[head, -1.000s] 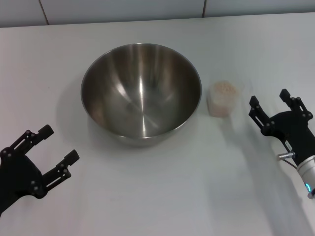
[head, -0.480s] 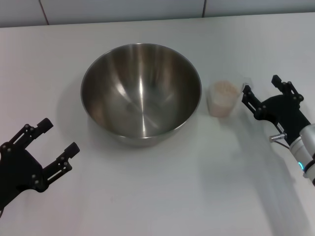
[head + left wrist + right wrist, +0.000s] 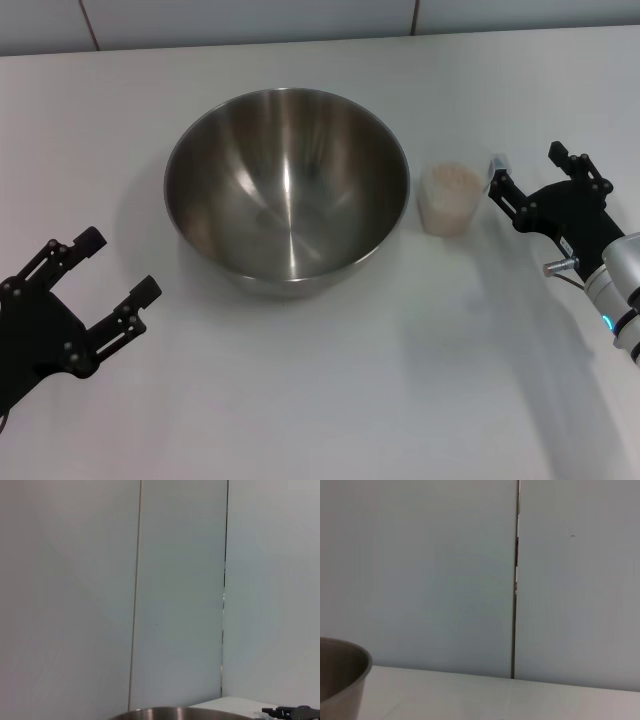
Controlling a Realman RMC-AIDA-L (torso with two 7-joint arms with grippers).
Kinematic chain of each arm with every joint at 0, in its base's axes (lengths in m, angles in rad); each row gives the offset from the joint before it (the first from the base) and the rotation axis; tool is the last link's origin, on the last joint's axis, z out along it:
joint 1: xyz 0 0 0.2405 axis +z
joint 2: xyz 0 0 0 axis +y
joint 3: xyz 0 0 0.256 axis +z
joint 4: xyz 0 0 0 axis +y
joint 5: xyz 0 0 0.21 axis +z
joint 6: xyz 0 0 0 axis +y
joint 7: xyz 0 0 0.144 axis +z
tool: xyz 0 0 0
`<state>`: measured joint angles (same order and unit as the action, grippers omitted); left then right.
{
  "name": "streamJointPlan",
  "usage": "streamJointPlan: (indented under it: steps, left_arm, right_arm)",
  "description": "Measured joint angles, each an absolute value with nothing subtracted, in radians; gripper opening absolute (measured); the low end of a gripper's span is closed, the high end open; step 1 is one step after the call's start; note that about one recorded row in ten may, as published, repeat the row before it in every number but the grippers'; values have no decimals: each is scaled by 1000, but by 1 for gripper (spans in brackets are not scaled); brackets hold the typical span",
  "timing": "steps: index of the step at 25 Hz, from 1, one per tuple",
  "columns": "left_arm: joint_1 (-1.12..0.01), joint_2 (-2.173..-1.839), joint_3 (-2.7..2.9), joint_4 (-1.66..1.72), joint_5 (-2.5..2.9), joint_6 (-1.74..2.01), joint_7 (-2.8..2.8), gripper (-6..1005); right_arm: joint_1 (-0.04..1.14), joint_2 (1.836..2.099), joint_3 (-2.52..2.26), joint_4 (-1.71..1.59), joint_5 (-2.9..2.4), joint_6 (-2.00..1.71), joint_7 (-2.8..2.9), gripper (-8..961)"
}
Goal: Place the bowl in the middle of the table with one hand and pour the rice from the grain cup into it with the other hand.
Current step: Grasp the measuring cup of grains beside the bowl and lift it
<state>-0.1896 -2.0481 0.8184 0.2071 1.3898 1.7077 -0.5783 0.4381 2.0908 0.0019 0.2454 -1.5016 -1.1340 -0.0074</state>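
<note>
Your bowl (image 3: 287, 190) sits mid-table, so slide your open right gripper (image 3: 532, 185) around the grain cup (image 3: 451, 199) and squeeze.

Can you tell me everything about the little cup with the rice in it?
The grain cup is small, clear plastic with rounded sides, standing upright on the white table. It is filled nearly to the top with pale rice. It sits just to the right of the big steel bowl, apart from it. The right end effector, open, is close beside it; whether it touches is unclear.
</note>
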Motion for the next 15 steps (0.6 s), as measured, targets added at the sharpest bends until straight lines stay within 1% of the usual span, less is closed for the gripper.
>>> streamJointPlan:
  steps: [15]
  left_arm:
    - [-192,-2051,811,207,1390,1712,-578,808]
  right_arm:
    - [439,2091,6,244,-1509,-1128,48,620]
